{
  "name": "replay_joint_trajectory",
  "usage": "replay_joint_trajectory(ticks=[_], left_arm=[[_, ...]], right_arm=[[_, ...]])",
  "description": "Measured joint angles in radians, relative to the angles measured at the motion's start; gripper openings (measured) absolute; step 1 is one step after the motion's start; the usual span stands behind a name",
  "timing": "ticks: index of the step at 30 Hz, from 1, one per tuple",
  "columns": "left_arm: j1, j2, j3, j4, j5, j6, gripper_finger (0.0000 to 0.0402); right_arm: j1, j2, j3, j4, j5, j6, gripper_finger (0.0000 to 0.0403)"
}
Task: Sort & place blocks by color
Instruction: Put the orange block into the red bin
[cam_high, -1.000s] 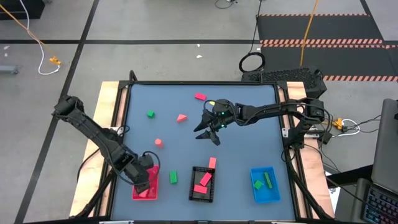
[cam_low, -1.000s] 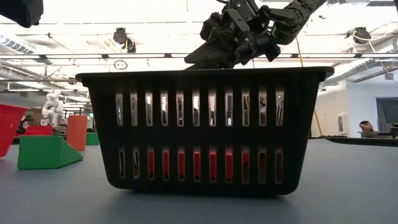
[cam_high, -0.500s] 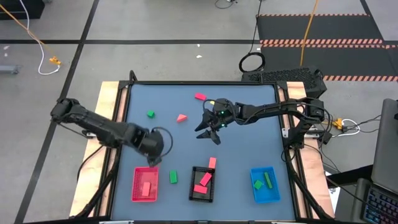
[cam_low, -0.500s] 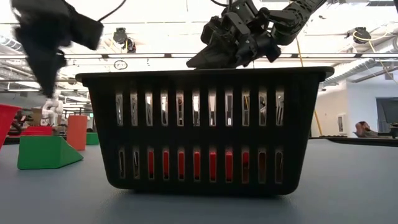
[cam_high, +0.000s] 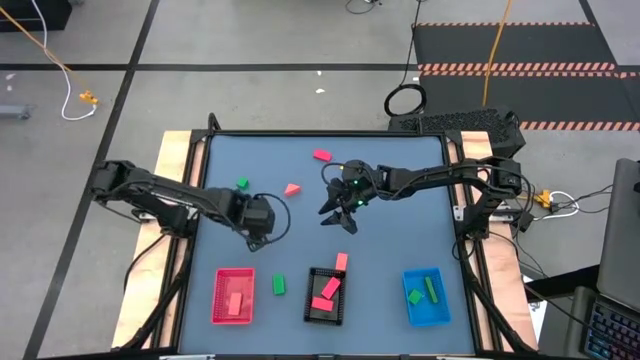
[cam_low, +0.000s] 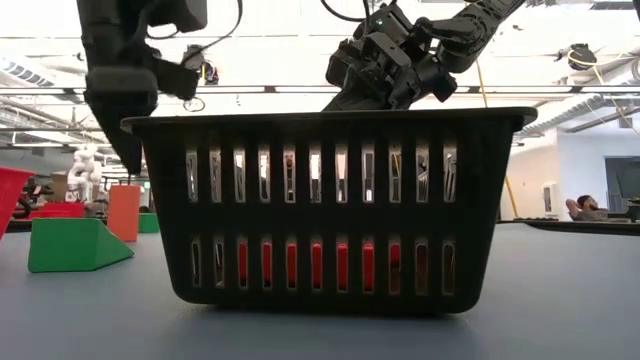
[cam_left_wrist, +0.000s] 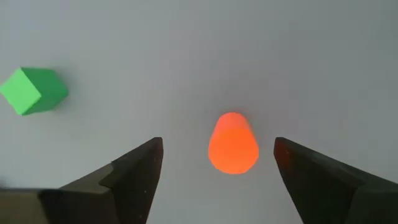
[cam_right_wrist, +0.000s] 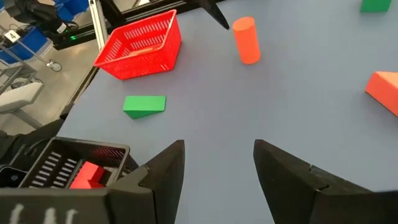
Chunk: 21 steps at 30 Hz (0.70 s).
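left arm (cam_high: 165, 195): we see black, chunky links with a black looped cable
right arm (cam_high: 430, 180): black, with a tiny green light
fingers (cam_left_wrist: 134, 171): dark, pointed wedges

- You have three trays along the near edge of the blue-grey surface (cam_high: 400, 250): a red tray (cam_high: 218, 300), a black tray (cam_high: 312, 305) in the middle and a blue tray (cam_high: 441, 308).
- On the floor beyond you can see a coiled black cable (cam_high: 404, 100) and an orange cord (cam_high: 496, 45).
- In the low view, a person (cam_low: 580, 208) sits far off at the right.
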Motion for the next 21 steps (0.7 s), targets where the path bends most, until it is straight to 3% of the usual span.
replay_joint_trajectory(ticks=[9, 21], left_arm=[[0.0, 0.128, 0.0, -0.003, 0.039, -0.02, 0.0331], [0.001, 0.159, 0.0, 0.023, 0.038, -0.026, 0.0248]], right_arm=[[0.0, 0.0, 0.0, -0.022, 0.0, -0.003, 0.0187], [0.0, 0.0, 0.0, -0.022, 0.0, -0.003, 0.0187]])
